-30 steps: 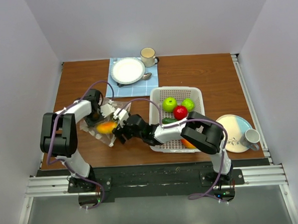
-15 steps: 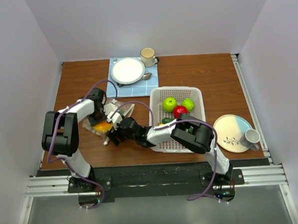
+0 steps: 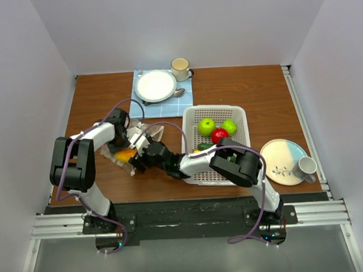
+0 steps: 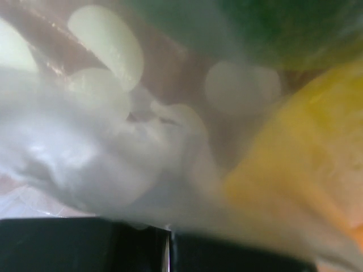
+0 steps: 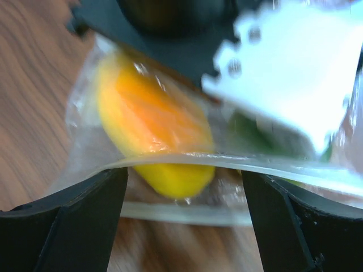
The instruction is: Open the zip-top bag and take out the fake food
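I read the overhead view from 9 o'clock across to 3 o'clock. The left arm (image 3: 99,133) rises from its base at 7 o'clock and bends inward to the zip-top bag (image 3: 132,152). The bag lies on the brown surface (image 3: 94,95) at 9 o'clock, just left of the white basket (image 3: 213,108).

The left jaws are closed on the bag's far edge. In the left wrist view I see them pressed together at the bottom of the frame, with crumpled dotted film bunched directly over them. Some fake food (image 3: 126,155) is inside the bag. A yellow-orange piece (image 5: 153,130) shows through the film. A blurred green item (image 4: 283,28) lies beside it, and I cannot identify it.

The right arm (image 3: 198,162) crosses the basket's near-left corner and reaches the bag's near side. The right jaws stand wide open, one on either side of the bag's near rim, clamping nothing.

The basket holds a green apple (image 3: 206,126), a second green apple (image 3: 229,127), a red piece (image 3: 219,136) and a cucumber (image 3: 205,146) partly behind the right arm.

At 12 o'clock a blue cloth (image 3: 168,106) carries a white plate (image 3: 156,85) and a spoon (image 3: 179,92), with a mug (image 3: 179,66) at its far-right corner. At 4 o'clock a pale plate (image 3: 273,149) has a grey mug (image 3: 306,166) on its right side.
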Robot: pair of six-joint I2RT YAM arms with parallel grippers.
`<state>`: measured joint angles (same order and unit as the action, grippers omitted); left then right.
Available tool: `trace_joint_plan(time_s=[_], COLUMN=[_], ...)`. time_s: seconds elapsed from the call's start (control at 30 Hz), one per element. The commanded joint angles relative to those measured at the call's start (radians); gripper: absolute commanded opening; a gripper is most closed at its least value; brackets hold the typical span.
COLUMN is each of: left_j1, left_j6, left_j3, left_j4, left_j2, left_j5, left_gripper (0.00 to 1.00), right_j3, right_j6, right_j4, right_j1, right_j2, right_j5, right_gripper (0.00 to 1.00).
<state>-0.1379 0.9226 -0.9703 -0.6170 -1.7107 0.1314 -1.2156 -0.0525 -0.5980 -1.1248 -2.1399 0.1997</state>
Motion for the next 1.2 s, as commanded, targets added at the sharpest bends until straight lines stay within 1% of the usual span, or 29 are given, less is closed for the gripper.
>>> trace_joint_plan(time_s=[0.0,0.03,0.2,0.27,0.3,0.4,0.5,0.53,0.6,0.63,0.7,0.73,0.77,0.8,0.87,0.9,0.93,1.0,1.03,1.1,1.17], left_j1=[-0.015,-0.017,-0.025,-0.025,-0.025,-0.025,-0.023,-0.022,-0.016,-0.009,0.018,0.029,0.040,0.059,0.073,0.084,0.089,0.099,0.101,0.107,0.107], left_j6=[0.035,0.039,0.015,0.015,0.012,0.009,0.001,-0.001,-0.002,-0.002,-0.005,-0.010,-0.011,-0.016,-0.014,-0.010,-0.008,0.002,0.005,0.010,0.012], left_j3=[0.045,0.045,0.018,0.019,0.024,0.034,0.044,0.045,0.050,0.050,0.039,0.035,0.028,0.015,0.005,0.001,0.001,0.004,0.007,0.018,0.027], left_j4=[-0.124,-0.131,-0.147,-0.142,-0.138,-0.122,-0.107,-0.102,-0.092,-0.083,-0.076,-0.075,-0.075,-0.076,-0.081,-0.079,-0.078,-0.073,-0.069,-0.064,-0.063], left_j2=[-0.040,-0.041,-0.056,-0.053,-0.052,-0.056,-0.059,-0.059,-0.056,-0.056,-0.058,-0.061,-0.061,-0.061,-0.060,-0.058,-0.049,-0.038,-0.030,-0.023,-0.015], left_j5=[-0.179,-0.184,-0.199,-0.199,-0.191,-0.176,-0.168,-0.167,-0.158,-0.154,-0.156,-0.157,-0.159,-0.158,-0.153,-0.145,-0.142,-0.135,-0.134,-0.134,-0.134], left_gripper=[0.00,0.00,0.00,0.00,0.00,0.00,0.00,0.00,0.00,0.00,0.00,0.00,0.00,0.00,0.00,0.00,0.00,0.00,0.00,0.00,0.00], right_j3=[-0.110,-0.131,-0.188,-0.173,-0.165,-0.108,-0.056,-0.030,0.002,0.037,0.083,0.132,0.158,0.184,0.261,0.280,0.304,0.326,0.349,0.372,0.369], right_j6=[-0.006,0.000,0.046,0.046,0.081,0.103,0.111,0.111,0.109,0.108,0.108,0.106,0.106,0.103,0.102,0.105,0.106,0.109,0.112,0.118,0.118], right_j4=[-0.051,-0.045,-0.003,0.000,0.003,-0.003,-0.002,0.000,-0.002,0.004,0.006,0.010,0.017,0.018,0.040,0.058,0.120,0.196,0.260,0.299,0.387], right_j1=[-0.007,-0.009,-0.013,-0.013,-0.015,-0.016,-0.020,-0.020,-0.020,-0.020,-0.020,-0.020,-0.018,-0.020,-0.020,-0.020,-0.020,-0.020,-0.020,-0.020,-0.020], right_j2=[-0.018,-0.026,-0.069,-0.078,-0.080,-0.078,-0.058,-0.048,0.003,0.026,0.113,0.150,0.187,0.260,0.329,0.369,0.430,0.503,0.573,0.636,0.713], right_j5=[-0.072,-0.104,-0.151,-0.155,-0.155,-0.152,-0.140,-0.135,-0.119,-0.112,-0.099,-0.077,-0.066,-0.054,-0.017,-0.003,0.007,0.040,0.056,0.121,0.196], right_gripper=[0.86,0.86,0.85,0.84,0.84,0.83,0.79,0.72,0.63,0.54,0.46,0.41,0.39,0.37,0.30,0.27,0.22,0.22,0.22,0.22,0.21])
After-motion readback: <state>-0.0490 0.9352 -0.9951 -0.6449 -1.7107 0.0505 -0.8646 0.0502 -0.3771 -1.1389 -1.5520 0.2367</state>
